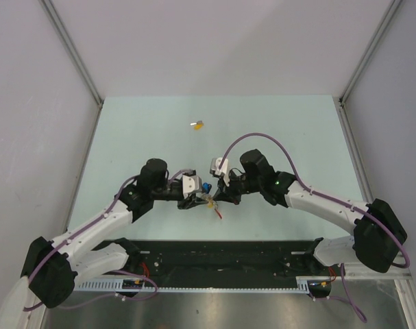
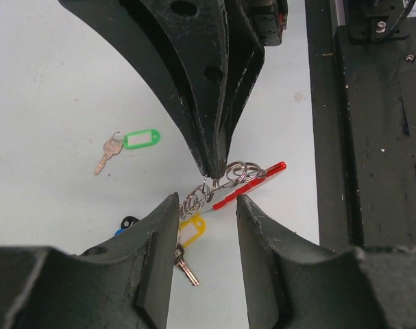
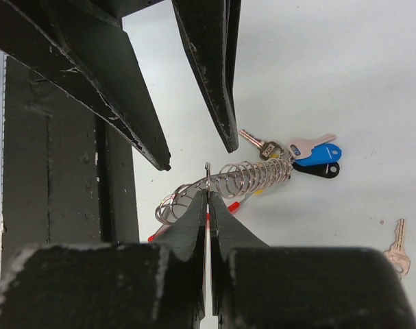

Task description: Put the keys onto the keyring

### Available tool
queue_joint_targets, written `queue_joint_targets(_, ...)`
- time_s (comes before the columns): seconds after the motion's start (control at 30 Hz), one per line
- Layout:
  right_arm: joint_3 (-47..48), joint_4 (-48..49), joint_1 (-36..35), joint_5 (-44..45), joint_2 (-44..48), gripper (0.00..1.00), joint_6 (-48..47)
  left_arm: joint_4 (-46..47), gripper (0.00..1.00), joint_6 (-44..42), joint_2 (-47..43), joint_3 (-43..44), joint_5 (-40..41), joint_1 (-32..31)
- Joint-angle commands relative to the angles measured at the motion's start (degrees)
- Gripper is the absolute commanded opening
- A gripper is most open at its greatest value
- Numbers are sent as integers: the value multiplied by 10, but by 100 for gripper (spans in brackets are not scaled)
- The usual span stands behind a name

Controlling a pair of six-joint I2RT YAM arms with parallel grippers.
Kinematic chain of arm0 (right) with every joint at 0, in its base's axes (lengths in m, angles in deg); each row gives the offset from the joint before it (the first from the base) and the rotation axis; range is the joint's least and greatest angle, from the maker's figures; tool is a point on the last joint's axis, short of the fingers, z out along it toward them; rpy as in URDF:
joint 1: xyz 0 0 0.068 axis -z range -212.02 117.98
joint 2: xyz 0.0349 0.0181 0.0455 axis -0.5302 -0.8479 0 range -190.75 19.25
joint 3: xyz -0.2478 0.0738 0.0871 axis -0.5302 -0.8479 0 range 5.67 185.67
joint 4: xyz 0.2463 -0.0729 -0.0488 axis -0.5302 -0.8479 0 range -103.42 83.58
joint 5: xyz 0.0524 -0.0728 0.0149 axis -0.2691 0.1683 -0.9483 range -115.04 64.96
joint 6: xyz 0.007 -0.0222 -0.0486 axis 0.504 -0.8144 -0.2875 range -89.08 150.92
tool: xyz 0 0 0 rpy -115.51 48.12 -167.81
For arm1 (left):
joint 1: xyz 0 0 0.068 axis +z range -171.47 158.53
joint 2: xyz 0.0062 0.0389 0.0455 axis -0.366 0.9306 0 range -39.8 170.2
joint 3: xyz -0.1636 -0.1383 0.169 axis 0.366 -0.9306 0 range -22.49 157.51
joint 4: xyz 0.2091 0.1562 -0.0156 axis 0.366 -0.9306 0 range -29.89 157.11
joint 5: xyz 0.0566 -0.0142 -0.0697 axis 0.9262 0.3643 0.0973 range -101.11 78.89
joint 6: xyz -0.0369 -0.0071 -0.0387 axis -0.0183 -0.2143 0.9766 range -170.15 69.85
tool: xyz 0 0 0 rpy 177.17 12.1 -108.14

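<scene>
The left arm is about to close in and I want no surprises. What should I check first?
1. Right gripper shut on a ring of the keyring: ok.
2. Left gripper open: ok.
3. Rings lined up with the left gripper's gap: ok.
4. Green-headed key on the keyring: not ok, it lies apart.
5. Yellow-headed key threaded on: cannot tell, partly hidden behind the left gripper.

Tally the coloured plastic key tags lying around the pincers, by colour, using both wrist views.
Green tag: 1
Yellow tag: 1
Blue tag: 1
Black tag: 1
Total: 4
</scene>
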Motion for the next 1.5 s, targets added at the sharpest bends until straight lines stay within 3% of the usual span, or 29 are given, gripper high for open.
queue_joint_targets(0.0,26,-3,-3,-14,19,0,-12,34,44,7,-1,-9,-23,4)
queue_joint_targets(0.1,27,-3,-3,-17,26,0,-15,37,43,8,3,-8,-26,7)
queue_joint_targets(0.27,27,-2,-3,-17,31,0,-19,39,33,8,12,-9,-33,7)
queue_joint_targets(0.83,26,-2,-3,-37,48,0,-25,45,34,19,39,1,-69,7)
queue_joint_targets(1.1,26,1,-4,-39,44,0,-26,30,23,18,53,16,-88,7)
queue_joint_targets(1.47,26,-2,-13,-26,39,0,-28,30,21,27,44,19,-90,7)
